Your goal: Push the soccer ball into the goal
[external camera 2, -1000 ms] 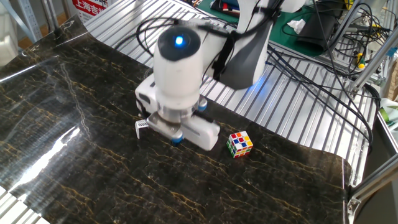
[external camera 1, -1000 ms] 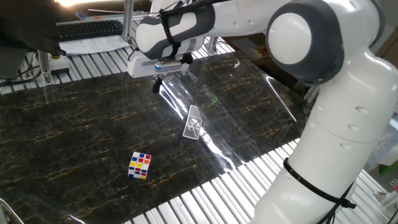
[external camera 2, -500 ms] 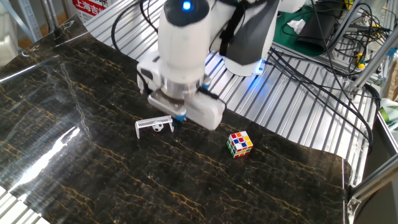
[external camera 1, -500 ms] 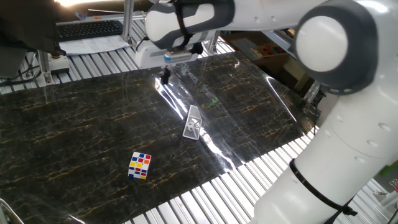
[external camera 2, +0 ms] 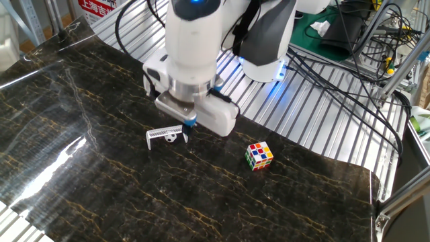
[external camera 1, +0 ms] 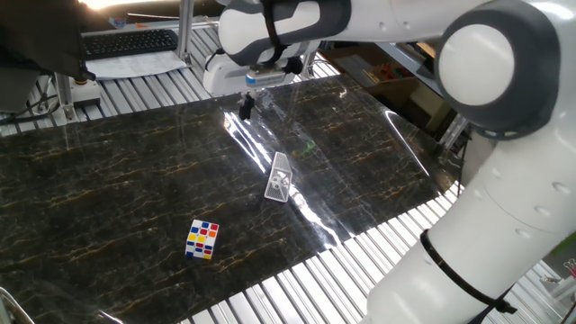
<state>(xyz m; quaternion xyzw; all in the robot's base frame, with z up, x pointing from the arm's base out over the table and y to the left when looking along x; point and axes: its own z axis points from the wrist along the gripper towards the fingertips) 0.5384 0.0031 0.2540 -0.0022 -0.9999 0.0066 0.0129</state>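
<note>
The claw [external camera 1: 245,106] has risen (slightly) away from the goal [external camera 2: 166,135].

Only a red-and-white sign [external camera 2: 101,7] shows print, beyond the dark mat's [external camera 2: 80,101] far edge; its characters are unreadable.

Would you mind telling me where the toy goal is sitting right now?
The goal sits near the middle of the dark marbled mat, with the puzzle cube off to one side. In the other fixed view it lies just below the pincer.
</note>
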